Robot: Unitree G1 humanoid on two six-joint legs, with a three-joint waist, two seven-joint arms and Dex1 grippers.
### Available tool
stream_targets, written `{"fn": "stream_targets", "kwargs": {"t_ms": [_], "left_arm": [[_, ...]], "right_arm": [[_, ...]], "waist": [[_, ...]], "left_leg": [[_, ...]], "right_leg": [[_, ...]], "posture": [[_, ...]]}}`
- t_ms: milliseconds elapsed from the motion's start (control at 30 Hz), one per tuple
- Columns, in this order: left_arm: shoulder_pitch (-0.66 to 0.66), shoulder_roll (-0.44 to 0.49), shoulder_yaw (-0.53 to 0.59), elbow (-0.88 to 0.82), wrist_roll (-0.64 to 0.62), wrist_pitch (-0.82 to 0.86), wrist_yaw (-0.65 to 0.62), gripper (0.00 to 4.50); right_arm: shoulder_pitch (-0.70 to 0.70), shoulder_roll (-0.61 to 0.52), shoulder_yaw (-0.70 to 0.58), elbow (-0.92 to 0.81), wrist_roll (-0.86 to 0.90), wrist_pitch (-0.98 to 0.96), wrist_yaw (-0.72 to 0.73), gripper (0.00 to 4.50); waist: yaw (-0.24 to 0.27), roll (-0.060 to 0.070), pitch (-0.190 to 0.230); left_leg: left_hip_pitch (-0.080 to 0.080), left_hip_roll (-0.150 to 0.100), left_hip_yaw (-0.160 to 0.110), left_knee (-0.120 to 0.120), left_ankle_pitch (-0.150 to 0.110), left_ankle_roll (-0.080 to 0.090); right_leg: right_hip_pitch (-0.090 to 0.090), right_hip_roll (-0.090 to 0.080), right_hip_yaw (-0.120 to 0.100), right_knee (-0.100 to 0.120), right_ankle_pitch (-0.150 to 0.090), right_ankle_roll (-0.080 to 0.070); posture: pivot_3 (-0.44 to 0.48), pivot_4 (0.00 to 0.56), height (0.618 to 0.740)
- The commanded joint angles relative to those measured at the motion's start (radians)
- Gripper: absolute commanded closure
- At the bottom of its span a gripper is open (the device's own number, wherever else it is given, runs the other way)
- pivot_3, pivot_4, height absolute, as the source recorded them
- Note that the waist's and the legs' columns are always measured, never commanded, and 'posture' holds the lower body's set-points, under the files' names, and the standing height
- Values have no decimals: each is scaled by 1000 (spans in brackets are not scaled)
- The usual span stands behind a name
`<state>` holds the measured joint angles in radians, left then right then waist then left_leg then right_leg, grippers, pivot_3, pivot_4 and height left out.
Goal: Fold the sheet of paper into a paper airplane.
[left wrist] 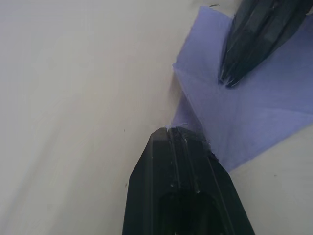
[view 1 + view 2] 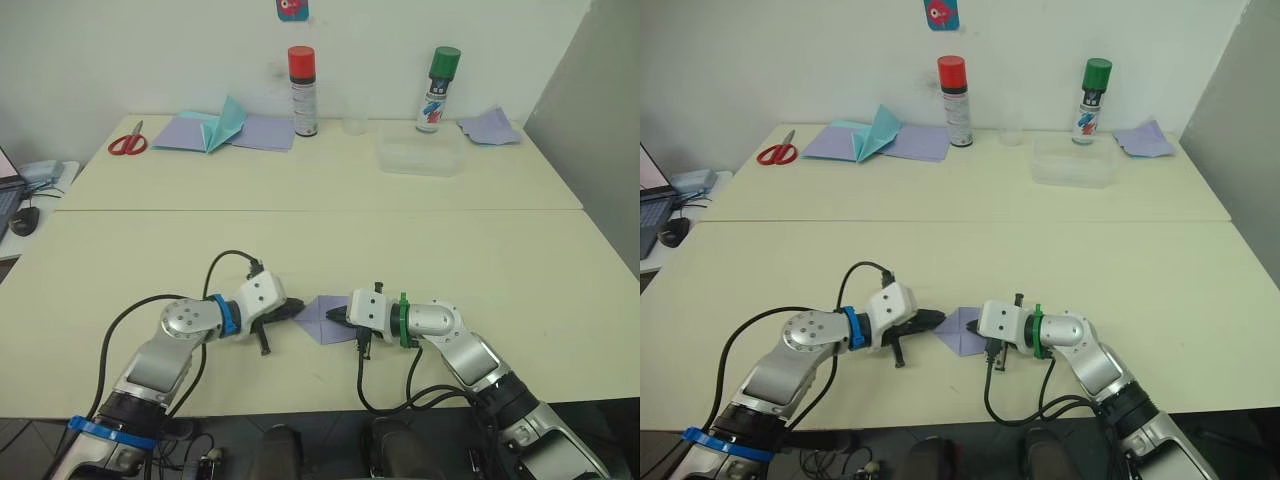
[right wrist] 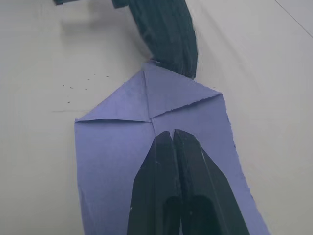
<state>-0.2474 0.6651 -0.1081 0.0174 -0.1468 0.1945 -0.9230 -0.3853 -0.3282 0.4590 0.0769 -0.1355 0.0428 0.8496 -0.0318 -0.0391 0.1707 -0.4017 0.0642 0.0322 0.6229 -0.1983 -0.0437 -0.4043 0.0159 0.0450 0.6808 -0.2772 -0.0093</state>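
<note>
Near the front edge of the bench [image 2: 520, 270], two claws meet over the sheet of paper [image 3: 122, 147] — its two corners already turned in to a point that faces the left claw [image 2: 932, 321]; the right claw [image 3: 172, 134], fingers closed together and gripping nothing, rests its tips on the centre line just behind the two flaps; the left claw, likewise closed and empty, touches the pointed tip from the left. The step in hand appears to be pressing the creases flat — best done by keeping the sheet pinned under the right claw while the left claw's tips bear down along the fold lines without dragging the paper. Well beyond, at the far edge, stand a red-capped can [image 2: 302, 92] and a green-capped can [image 2: 436, 90].
</note>
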Motion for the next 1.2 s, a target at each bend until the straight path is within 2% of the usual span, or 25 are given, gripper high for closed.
{"fn": "stream_targets", "kwargs": {"t_ms": [33,167,333,433,633,867,1033,1200], "left_arm": [[-3,14,80,-94,-82,32,-11,4500],[67,7,65,-267,-139,75,-32,4500],[101,-59,-2,-372,-123,127,41,4500],[111,-69,-73,-324,-30,96,72,4500],[127,-89,-104,-213,27,86,112,4500],[132,-150,-42,-209,-73,244,145,4500],[144,-138,-37,-213,-104,321,132,4500],[155,-128,-54,-215,-108,328,121,4500]], "right_arm": [[2,-14,11,5,-18,37,7,4433],[5,-14,12,1,-15,45,6,4433],[4,-14,13,1,-15,48,7,4433],[2,-14,13,2,-15,48,7,4433],[2,-18,11,-3,-13,52,8,4433],[7,-26,6,-14,-8,60,11,4433],[8,-11,-2,-25,17,78,14,4433],[1,19,4,-65,51,123,23,4433]], "waist": [[0,0,0],[0,0,0],[0,0,0],[0,0,0],[0,0,0],[0,0,0],[0,0,0],[0,0,0]], "left_leg": [[0,0,0,0,0,0],[-1,0,1,-1,0,0],[-1,0,1,-3,0,0],[0,-1,1,-2,0,0],[0,-1,0,-3,0,0],[0,-1,0,-3,0,0],[0,-1,0,-2,0,0],[0,-1,0,-3,0,0]], "right_leg": [[0,0,0,0,0,0],[0,-2,2,-1,2,4],[0,-2,2,-1,3,5],[0,-2,2,-1,2,4],[0,-1,2,-1,0,0],[0,-1,1,-1,0,0],[0,-1,1,-1,2,4],[0,-1,1,-1,2,3]], "posture": [[0,150,740],[0,150,740],[0,150,740],[0,150,740],[0,150,740],[0,150,740],[0,150,740],[0,150,740]]}}
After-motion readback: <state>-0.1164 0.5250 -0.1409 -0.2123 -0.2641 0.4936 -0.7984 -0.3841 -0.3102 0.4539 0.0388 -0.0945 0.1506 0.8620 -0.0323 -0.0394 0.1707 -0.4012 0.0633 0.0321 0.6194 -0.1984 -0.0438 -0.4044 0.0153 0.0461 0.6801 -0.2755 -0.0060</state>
